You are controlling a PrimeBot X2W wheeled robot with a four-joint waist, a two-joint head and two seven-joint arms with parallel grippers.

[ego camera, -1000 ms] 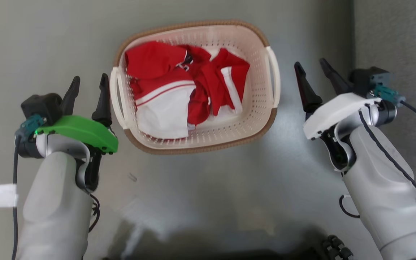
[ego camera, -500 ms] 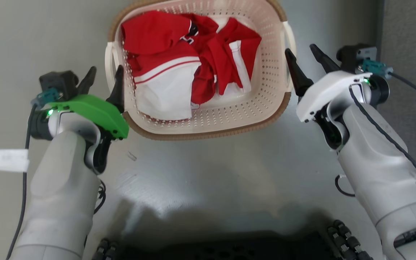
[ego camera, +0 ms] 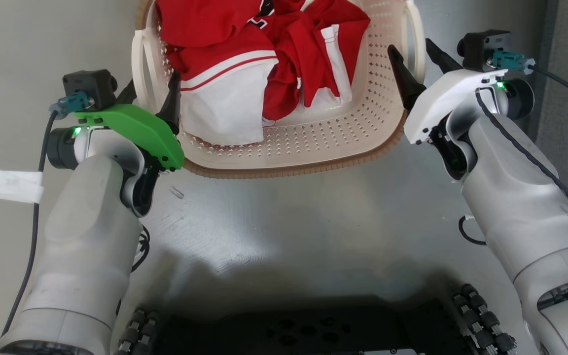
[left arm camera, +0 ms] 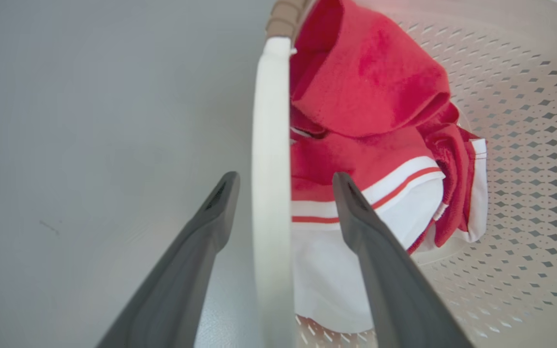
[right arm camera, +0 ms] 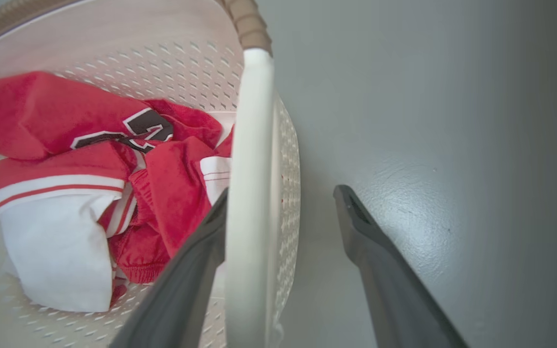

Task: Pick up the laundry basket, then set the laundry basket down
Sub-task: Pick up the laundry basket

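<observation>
While grippers [ego camera: 152,81] [ego camera: 408,44] gape: one basket [ego camera: 313,143], two handles [ego camera: 138,64] [ego camera: 418,29].

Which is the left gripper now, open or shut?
Open: the left gripper straddles the white handle of the laundry basket, gaps showing either side.

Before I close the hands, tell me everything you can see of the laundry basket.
The laundry basket is cream-white perforated plastic, rounded-rectangular, with a brown woven-look rim and two white side handles. It sits upright on the grey floor, holding crumpled red and white clothing. The left hand is open astride the left handle, gaps showing on both sides. The right hand is open astride the right handle; its inner finger lies close against it, contact unclear.
</observation>
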